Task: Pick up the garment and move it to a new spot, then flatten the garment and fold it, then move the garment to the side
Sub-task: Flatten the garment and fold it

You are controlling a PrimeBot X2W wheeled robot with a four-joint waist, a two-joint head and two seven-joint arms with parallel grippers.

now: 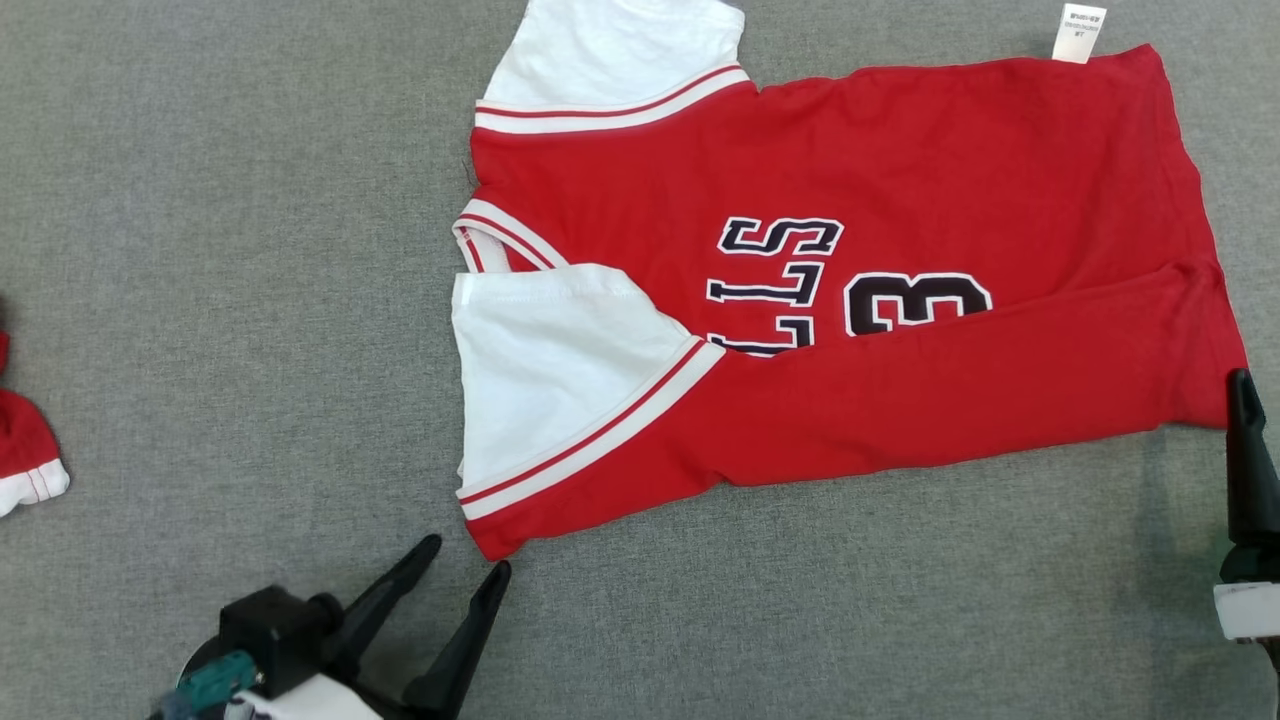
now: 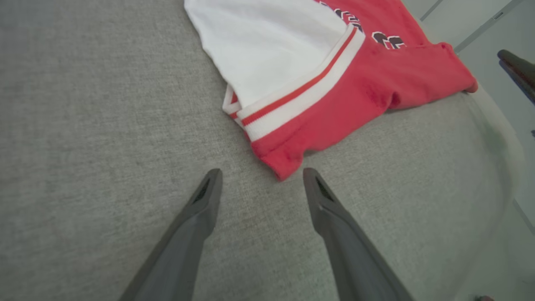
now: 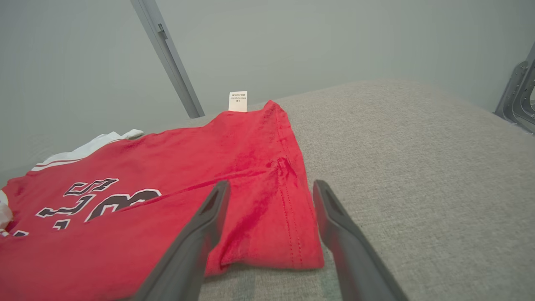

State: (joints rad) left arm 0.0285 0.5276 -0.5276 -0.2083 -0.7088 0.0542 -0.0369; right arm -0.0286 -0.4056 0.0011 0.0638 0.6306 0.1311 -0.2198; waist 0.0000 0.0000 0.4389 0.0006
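Note:
A red jersey [image 1: 900,180] with white sleeves and dark lettering lies spread on the grey fabric surface, its near long edge folded up over the front. My left gripper [image 1: 465,558] stands open just short of the jersey's near left corner [image 2: 282,167], touching nothing. In the left wrist view the left gripper [image 2: 261,175] frames bare fabric before that corner. My right gripper [image 1: 1243,385] sits at the jersey's hem corner; in the right wrist view the right gripper [image 3: 271,188] is open, its fingers either side of the red hem [image 3: 288,234] without closing on it.
A white care label [image 1: 1079,32] sticks out at the jersey's far hem. Another red and white garment [image 1: 25,450] pokes in at the left edge. The grey surface [image 1: 200,250] drops off to the right in the left wrist view; a metal frame [image 3: 518,92] stands beyond it.

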